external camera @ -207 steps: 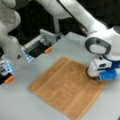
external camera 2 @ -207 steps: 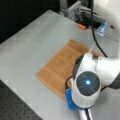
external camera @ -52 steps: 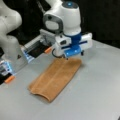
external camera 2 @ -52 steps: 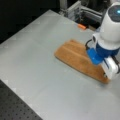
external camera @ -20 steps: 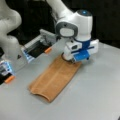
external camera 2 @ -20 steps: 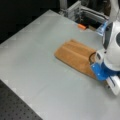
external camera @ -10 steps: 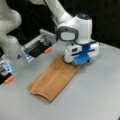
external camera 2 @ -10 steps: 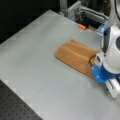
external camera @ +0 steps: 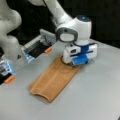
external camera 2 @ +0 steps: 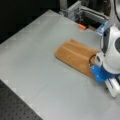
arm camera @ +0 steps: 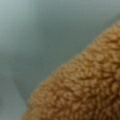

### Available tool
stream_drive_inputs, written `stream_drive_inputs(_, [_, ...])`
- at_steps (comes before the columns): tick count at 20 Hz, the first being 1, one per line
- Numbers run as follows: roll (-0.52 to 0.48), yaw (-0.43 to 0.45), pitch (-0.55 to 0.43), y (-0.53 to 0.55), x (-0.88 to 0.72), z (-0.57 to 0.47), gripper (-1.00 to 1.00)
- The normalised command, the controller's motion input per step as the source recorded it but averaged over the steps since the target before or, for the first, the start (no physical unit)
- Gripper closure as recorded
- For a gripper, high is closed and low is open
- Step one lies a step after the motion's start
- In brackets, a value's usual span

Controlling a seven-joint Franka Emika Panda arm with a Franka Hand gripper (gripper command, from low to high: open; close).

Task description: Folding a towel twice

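Where the wrist camera hangs closest of all, the towel fills the lower right of its view as thick orange-brown terry loops, its edge running from about 7 o'clock up to 2 o'clock, with bare grey table beyond it toward 10 o'clock; no fingertips show there. In both front views the towel lies flat on the table as a long narrow strip, doubled over lengthwise once, so the first fold looks done and the second is not. In a front view the rounded near end of the strip sits toward 9 o'clock of the cloth, and faint woven bands run along its length. The gripper is down at the far end of the strip, at about 1 o'clock from the cloth's middle, its white and blue body low over that short edge; in a front view the gripper sits at 4 o'clock from the towel's centre, covering that end. The fingers are under the gripper body and against the cloth, parted wide, not pinching the towel. Farther back, toward 10 o'clock in a front view, a grey metal fixture with an orange tab stands off the cloth, and a second white robot arm rises at the far left edge.
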Motion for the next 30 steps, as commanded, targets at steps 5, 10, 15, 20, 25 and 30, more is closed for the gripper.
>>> stream_drive_inputs(5, [-0.061, -0.018, 0.034, -0.16, -0.21, -0.07, 1.0])
stream_drive_inputs(10, [-0.04, -0.038, -0.015, -0.12, -0.12, -0.08, 1.0])
stream_drive_inputs(15, [-0.045, -0.067, -0.074, -0.05, 0.0, -0.1, 1.0])
stream_drive_inputs(20, [-0.038, -0.062, -0.087, 0.0, 0.09, -0.11, 1.0])
stream_drive_inputs(25, [0.062, 0.108, -0.021, 0.01, 0.06, 0.07, 1.0])
stream_drive_inputs(30, [0.146, 0.174, 0.139, -0.08, -0.03, 0.47, 1.0])
